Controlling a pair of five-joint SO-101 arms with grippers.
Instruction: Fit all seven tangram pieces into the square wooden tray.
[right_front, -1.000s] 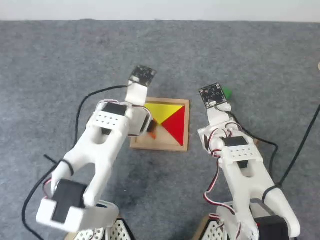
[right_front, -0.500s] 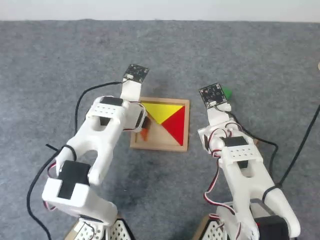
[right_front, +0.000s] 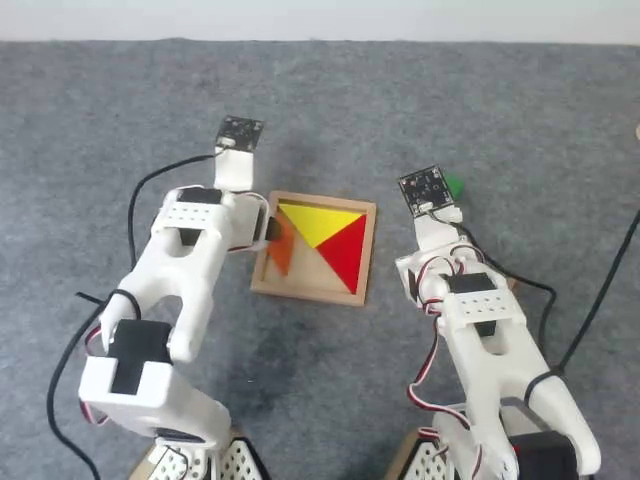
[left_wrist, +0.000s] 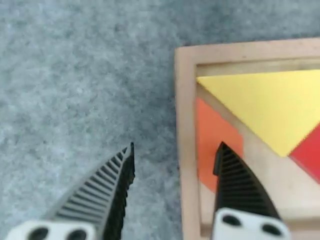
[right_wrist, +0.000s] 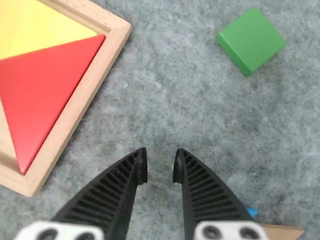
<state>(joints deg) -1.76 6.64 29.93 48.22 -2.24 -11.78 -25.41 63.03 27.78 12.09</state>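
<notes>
The square wooden tray lies on the grey carpet between my arms. Inside it, a yellow triangle meets a red triangle, and an orange piece lies along the rim nearest my left arm. A green square sits outside on the carpet. My left gripper is spread wide and empty, straddling that rim. My right gripper hangs over the carpet between tray and green square, nearly closed, gripping nothing.
</notes>
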